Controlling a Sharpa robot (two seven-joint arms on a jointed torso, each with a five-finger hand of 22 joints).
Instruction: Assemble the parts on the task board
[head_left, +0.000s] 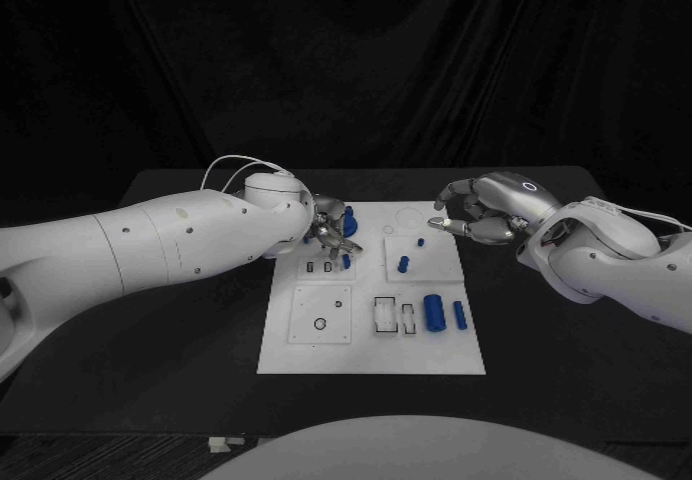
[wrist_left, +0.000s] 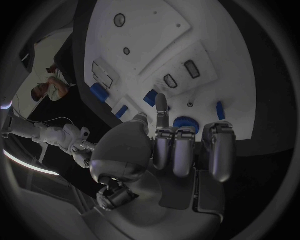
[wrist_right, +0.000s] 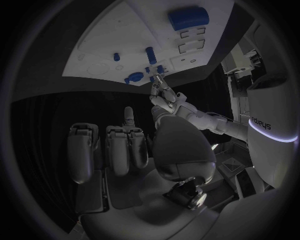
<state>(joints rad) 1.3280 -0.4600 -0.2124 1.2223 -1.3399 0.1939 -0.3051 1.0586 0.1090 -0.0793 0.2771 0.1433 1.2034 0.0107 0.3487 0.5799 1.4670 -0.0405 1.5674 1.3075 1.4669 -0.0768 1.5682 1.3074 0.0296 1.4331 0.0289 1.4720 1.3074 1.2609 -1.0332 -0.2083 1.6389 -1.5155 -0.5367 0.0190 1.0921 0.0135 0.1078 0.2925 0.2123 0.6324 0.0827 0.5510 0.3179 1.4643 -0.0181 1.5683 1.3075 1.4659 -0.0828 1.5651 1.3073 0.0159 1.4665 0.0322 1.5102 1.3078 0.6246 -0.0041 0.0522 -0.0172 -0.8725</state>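
Blue plastic parts (head_left: 433, 312) lie on the white task board (head_left: 372, 356); the left hand (head_left: 330, 234) reaches over them with nothing held, while the right hand (head_left: 480, 212) waits curled and empty beside it.

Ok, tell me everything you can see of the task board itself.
The task board is a flat white rectangular plate lying on the black table. Raised square panels carry round holes and rectangular slots. Small blue parts lie on it. The left hand reaches over its far left area; the right hand hovers by its far right corner.
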